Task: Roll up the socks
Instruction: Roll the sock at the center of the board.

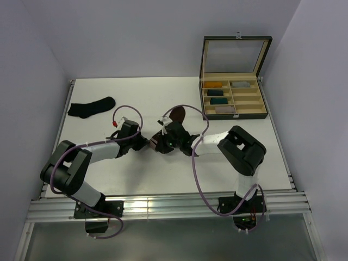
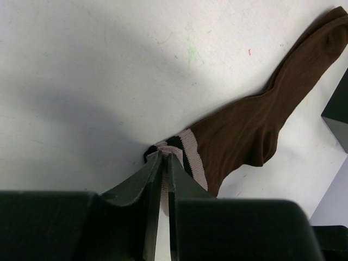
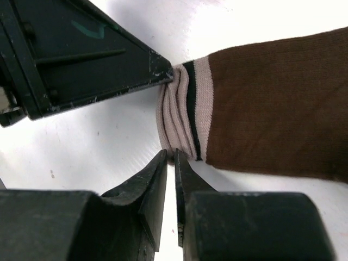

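Mid-table, L pincer tight on brown sock; R pincer grip unclear; black sock, box apart

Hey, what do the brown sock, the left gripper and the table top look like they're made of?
The brown sock: soft fine-ribbed knit, matte, with a pale striped cuff; cotton or a blend, cannot tell. The left gripper: hard dark plastic by the look, faint sheen, scuffed edges in the right wrist view. The table: white rigid board, matte, lightly scratched and stained; laminate or paint, unclear.
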Robot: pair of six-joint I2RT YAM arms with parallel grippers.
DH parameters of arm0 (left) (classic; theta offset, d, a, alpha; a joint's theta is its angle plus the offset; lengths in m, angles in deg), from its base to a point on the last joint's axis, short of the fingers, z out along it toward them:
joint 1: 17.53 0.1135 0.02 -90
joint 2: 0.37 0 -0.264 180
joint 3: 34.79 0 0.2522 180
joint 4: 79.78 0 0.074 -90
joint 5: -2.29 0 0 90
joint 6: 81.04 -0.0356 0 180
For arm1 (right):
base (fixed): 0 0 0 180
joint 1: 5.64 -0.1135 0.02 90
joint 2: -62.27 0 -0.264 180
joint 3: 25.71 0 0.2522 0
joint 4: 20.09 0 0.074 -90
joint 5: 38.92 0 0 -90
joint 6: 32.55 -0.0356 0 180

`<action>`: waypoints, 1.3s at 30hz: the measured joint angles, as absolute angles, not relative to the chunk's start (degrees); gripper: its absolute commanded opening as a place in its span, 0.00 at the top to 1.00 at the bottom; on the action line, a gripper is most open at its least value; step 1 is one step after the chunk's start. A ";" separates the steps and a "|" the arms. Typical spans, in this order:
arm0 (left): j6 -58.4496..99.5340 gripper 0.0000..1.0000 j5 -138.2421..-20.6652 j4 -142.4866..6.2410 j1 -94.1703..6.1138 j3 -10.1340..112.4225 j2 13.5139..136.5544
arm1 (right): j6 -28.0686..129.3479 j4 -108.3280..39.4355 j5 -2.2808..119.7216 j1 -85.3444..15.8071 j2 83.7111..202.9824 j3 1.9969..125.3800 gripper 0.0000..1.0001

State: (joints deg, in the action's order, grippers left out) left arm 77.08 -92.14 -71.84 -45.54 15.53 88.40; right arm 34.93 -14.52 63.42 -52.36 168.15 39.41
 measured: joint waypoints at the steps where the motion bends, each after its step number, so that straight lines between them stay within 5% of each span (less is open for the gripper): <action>1: 77.06 0.85 -92.14 -71.69 -45.54 15.62 88.40 | 35.19 -14.85 63.40 -52.38 167.93 39.41 0.80; 10: 76.86 0.86 -92.38 -69.51 -45.56 16.62 88.42 | 42.65 -16.59 55.05 -56.99 162.27 37.75 0.67; 39: 75.81 0.87 -92.60 -68.19 -45.74 17.24 88.42 | 55.02 -13.78 40.82 -65.13 169.38 40.67 0.63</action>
State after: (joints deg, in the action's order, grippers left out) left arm 75.81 -92.60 -68.19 -45.74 17.24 88.42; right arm 55.02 -13.78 40.82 -65.13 169.38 40.67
